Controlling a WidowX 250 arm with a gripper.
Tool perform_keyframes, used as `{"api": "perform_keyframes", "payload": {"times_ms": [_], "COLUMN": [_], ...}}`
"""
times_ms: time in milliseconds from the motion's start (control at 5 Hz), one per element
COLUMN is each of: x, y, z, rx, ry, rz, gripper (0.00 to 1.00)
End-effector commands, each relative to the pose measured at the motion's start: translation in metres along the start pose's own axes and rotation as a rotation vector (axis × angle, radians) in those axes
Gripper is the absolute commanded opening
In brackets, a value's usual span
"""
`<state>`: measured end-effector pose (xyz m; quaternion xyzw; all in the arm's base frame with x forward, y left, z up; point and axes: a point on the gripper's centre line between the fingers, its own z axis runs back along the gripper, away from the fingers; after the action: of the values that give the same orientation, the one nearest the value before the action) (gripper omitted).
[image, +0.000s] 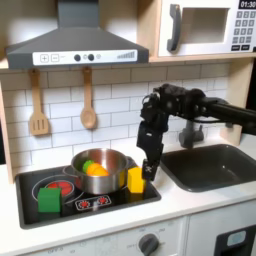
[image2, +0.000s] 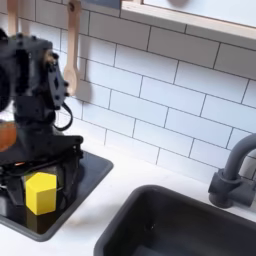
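My black gripper (image: 150, 170) points down over the right end of the black stove top (image: 60, 205). Its fingers stand wide apart with a yellow block seen between them. The yellow block (image: 135, 180) stands on the stove just to the gripper's left in the first exterior view. In the second exterior view the yellow block (image2: 40, 192) appears between the fingers of the gripper (image2: 14, 180), which is partly cut off by the second exterior view's left edge. I cannot tell whether they touch.
A silver pot (image: 100, 170) holding orange and green pieces sits mid-stove, with a green block (image: 49, 200) at the front left. The sink (image: 210, 165) and its faucet (image: 192, 130) lie to the right. A wooden spatula (image: 38, 105) and spoon (image: 88, 100) hang on the tiled wall.
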<state>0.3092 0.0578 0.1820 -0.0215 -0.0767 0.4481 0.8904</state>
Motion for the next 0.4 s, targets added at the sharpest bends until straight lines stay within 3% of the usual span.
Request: {"api": "perform_keyframes", "payload": {"times_ms": [0, 200], "x": [0.0177, 0.0222], "y": [-0.007, -0.0097], "z": [-0.0091, -0.0098], "rx": [0.007, 0.01], "ry": [-0.003, -0.007], "rz": [0.011, 0.028], "gripper": [1.0, 1.0]}}
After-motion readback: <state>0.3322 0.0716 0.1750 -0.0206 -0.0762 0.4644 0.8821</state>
